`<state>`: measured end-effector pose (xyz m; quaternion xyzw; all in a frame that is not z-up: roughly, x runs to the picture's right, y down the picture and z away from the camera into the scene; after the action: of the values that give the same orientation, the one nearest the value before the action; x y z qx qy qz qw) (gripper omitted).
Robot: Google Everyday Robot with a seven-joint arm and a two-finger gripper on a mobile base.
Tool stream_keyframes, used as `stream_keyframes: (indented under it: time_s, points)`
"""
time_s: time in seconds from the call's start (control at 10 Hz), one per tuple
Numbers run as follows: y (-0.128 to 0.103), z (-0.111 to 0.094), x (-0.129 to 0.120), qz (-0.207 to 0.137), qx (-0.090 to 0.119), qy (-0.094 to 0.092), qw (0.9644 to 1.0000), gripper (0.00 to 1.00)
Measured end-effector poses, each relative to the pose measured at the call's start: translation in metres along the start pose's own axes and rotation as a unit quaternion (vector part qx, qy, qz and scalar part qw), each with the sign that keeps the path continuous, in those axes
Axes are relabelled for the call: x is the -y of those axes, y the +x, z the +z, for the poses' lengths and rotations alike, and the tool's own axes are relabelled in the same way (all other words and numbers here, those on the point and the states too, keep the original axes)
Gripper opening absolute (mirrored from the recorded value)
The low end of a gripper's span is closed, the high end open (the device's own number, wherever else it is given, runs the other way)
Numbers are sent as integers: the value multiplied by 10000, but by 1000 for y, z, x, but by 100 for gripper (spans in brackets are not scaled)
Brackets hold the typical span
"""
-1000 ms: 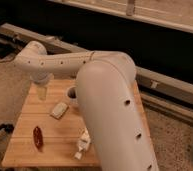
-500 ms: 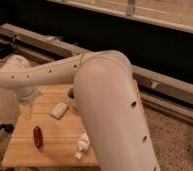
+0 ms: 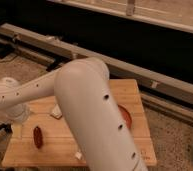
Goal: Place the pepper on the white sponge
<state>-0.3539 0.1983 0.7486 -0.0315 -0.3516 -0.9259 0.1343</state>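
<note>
The pepper (image 3: 38, 136) is dark red and elongated and lies on the front left of the wooden table (image 3: 135, 95). The white sponge (image 3: 56, 112) lies behind and to the right of it, and my arm partly covers it. My gripper (image 3: 19, 125) hangs at the end of the white arm over the table's left edge, just left of the pepper and a little above it. It holds nothing that I can see. The pepper and the sponge lie apart.
A round orange-red dish (image 3: 126, 116) sits on the right part of the table, half hidden by my large white arm (image 3: 90, 115). A small white object (image 3: 78, 155) shows at the front edge under the arm. A metal rail (image 3: 155, 75) runs behind the table.
My arm has swung left and forward. The gripper went from behind and left of the sponge to the table's left edge beside the pepper. The pepper and the sponge have not moved.
</note>
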Motion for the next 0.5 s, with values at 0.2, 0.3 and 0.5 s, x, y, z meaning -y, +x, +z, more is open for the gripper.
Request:
stream_keyframes:
  time_s: [0.2, 0.3, 0.5]
  points:
    - [4, 37, 4, 63, 253, 104, 9996, 80]
    - [2, 48, 6, 116, 428, 177, 9989, 80]
    - [-8, 64, 2, 348, 764, 328, 9959, 80]
